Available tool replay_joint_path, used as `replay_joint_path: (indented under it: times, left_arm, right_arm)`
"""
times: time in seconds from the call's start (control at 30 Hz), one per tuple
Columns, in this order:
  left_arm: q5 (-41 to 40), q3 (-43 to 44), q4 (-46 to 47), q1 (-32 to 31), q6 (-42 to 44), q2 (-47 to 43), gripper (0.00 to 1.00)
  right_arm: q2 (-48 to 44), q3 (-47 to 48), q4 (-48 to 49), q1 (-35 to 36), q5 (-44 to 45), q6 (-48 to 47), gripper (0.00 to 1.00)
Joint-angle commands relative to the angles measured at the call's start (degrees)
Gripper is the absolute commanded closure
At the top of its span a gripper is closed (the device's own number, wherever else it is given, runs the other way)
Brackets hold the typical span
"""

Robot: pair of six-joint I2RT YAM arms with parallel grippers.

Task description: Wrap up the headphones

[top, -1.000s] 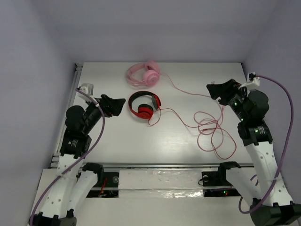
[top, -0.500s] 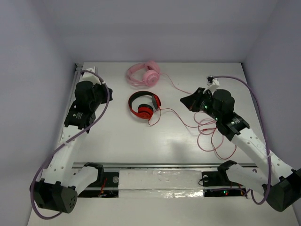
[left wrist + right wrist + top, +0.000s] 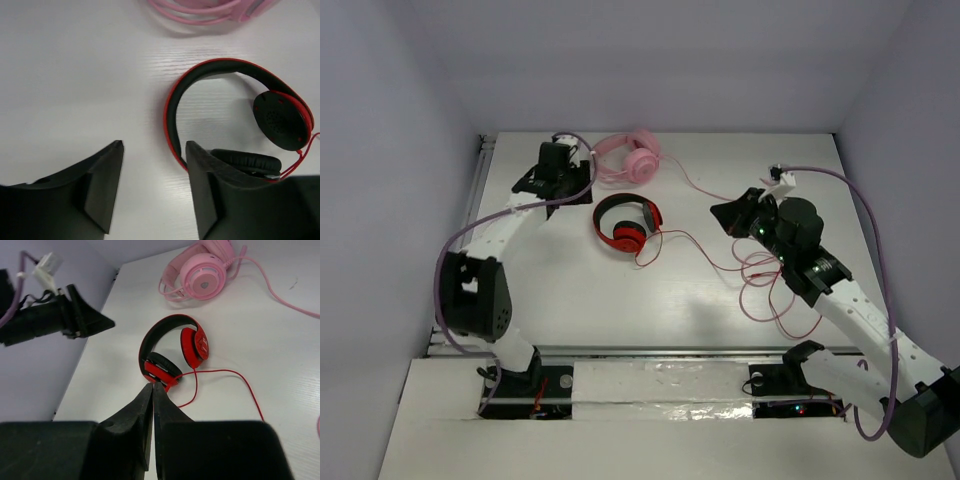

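The headphones lie flat mid-table, black headband with red ear cups. Their thin red cable runs right and ends in loose tangled loops. My left gripper hovers open and empty just left of the headband. In the left wrist view the headband curves in front of my gripper, close to the right finger. My right gripper is shut and empty, off to the right of the headphones. In the right wrist view its tips point at the headphones and the cable.
Pale pink headphones lie at the back just beyond the red ones, their pink cable trailing right toward the red loops. They also show in the right wrist view. Walls close the table on three sides.
My left arm has swung from the table's left edge down and inward, to just left of the headphones. My right arm moved left toward them, then barely shifted. The headphones have not moved.
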Motion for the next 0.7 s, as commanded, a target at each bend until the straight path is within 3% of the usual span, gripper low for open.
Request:
replay_joint_path:
  times: [0.0, 0.03, 0.13, 0.17, 0.4, 0.67]
  left_arm:
    - [4.5, 6.9, -1.0, -2.6, 6.4, 7.0, 0.49]
    - [5.2, 8.4, -1.8, -2.6, 7.2, 9.4, 0.46]
    - [7.3, 13.2, -3.4, -3.2, 9.1, 16.7, 0.42]
    - [6.8, 14.5, -3.2, -3.2, 9.3, 19.2, 0.4]
    - [5.4, 19.7, -4.0, -3.8, 12.6, 27.4, 0.35]
    - [7.0, 18.4, -2.4, -3.8, 14.2, 31.4, 0.35]
  right_arm:
    - [-1.6, -0.3, 4.5, 0.0, 1.3, -1.0, 0.9]
    - [-1.7, -0.5, 4.9, 0.0, 1.0, -1.0, 0.76]
    - [-1.3, -0.7, 5.4, 0.0, 0.2, -1.3, 0.53]
    - [-1.2, -0.7, 5.5, 0.0, -0.3, -1.3, 0.5]
    - [-0.8, -0.8, 5.8, 0.0, -0.6, -1.2, 0.49]
    - [0.3, -0.5, 5.6, 0.0, -0.1, -1.1, 0.49]
